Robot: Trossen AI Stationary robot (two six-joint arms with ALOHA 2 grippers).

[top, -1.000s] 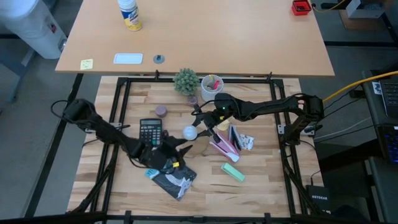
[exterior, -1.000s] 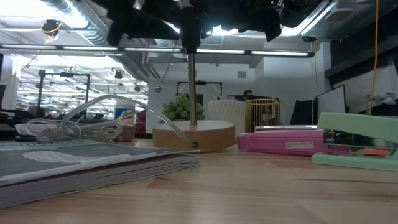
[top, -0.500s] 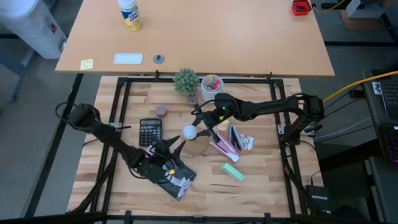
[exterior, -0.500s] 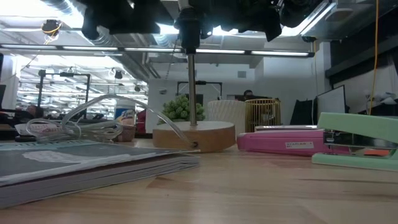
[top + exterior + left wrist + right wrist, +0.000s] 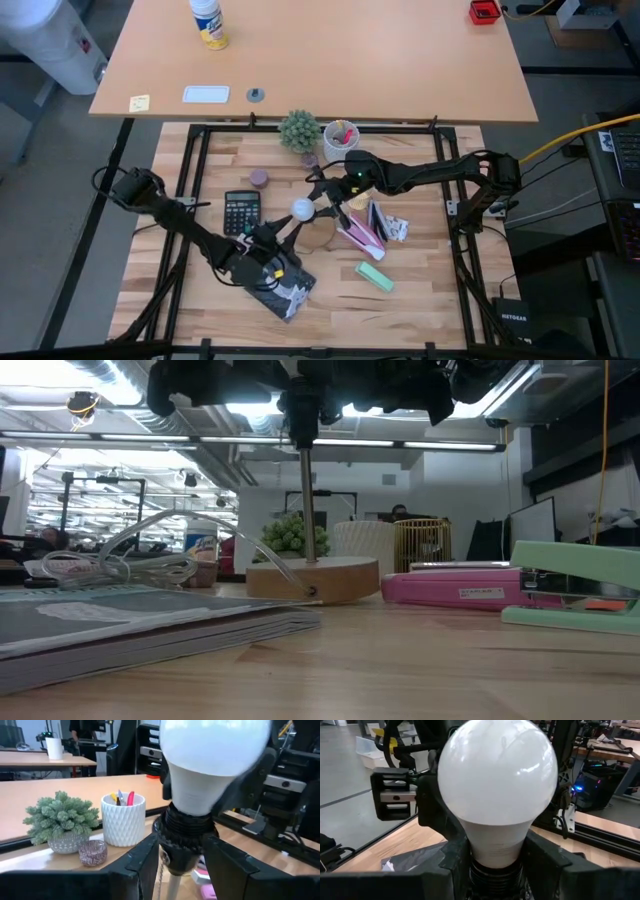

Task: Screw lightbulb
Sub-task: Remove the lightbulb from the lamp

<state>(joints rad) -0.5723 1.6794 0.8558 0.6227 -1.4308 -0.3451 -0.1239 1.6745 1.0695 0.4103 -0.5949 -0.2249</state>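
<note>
A dark printed booklet (image 5: 280,292) is seen lying nearest the front edge of the light wooden slatted tabletop (image 5: 420,300), with a mint-green stapler (image 5: 373,275) to its right. Just behind the booklet, the left gripper (image 5: 282,233) is held with its dark fingers (image 5: 145,857) spread either side of the black ribbed lamp socket (image 5: 184,847), which is bracketed rather than clearly squeezed. On this socket, atop a thin metal rod (image 5: 309,500) rising from a round pale wooden base (image 5: 312,578), the white pear-shaped lightbulb (image 5: 302,210) is seated upright. The right gripper (image 5: 322,200) is shown reaching in from the right, its fingers (image 5: 547,857) closed around the bulb's neck. A black pocket calculator (image 5: 241,212) is placed left of the lamp, and a pink stapler (image 5: 358,232) right of it. Farther back, a small purple-grey round lid (image 5: 259,178), a green artificial plant in a small pot (image 5: 299,130) and a white textured pen cup (image 5: 340,137) are ranged along the rear edge.
</note>
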